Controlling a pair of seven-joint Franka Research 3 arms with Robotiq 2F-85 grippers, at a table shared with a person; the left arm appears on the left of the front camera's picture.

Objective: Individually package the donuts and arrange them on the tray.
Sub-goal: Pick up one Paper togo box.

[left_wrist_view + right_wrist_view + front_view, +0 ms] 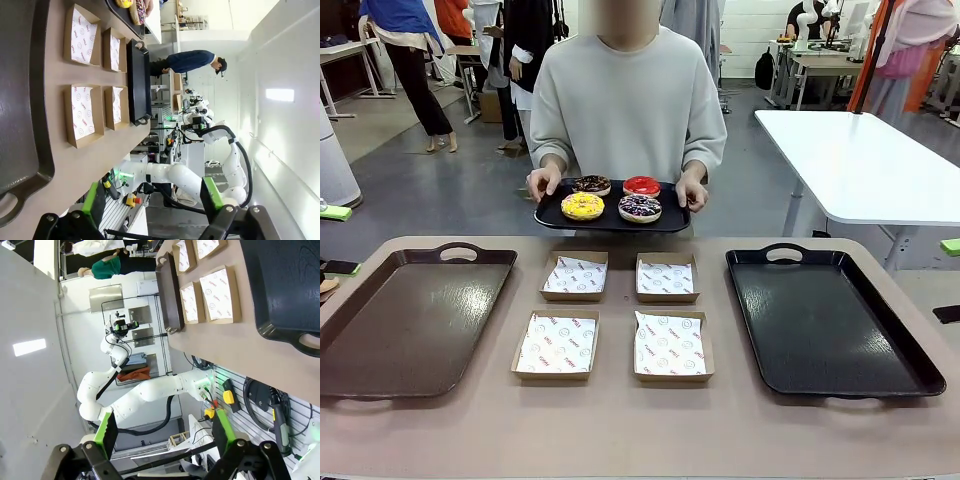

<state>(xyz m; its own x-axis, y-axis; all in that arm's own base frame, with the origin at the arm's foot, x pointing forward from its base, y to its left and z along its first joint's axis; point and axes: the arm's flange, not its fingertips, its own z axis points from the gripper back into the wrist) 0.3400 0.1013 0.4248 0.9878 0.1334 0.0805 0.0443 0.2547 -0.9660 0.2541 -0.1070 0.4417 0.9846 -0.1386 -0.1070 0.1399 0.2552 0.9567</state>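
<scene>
Across the table a person holds a small black serving tray (552,216) with both hands. On it lie a chocolate donut with sprinkles (591,184), a glossy red donut (642,185), a yellow donut (582,206) and a dark purple sprinkled donut (639,207). A large brown tray (410,320) lies at the table's left and a large black tray (830,320) at its right, both bare. My left gripper (152,205) hangs open at the table's left side, holding nothing. My right gripper (165,435) is likewise open beside the table, away from the donuts.
Several open cardboard boxes lined with printed paper, such as the near-left one (556,346) and the far-right one (666,278), sit in a square between the two large trays. A white table (860,160) stands behind at the right. Other people stand farther back.
</scene>
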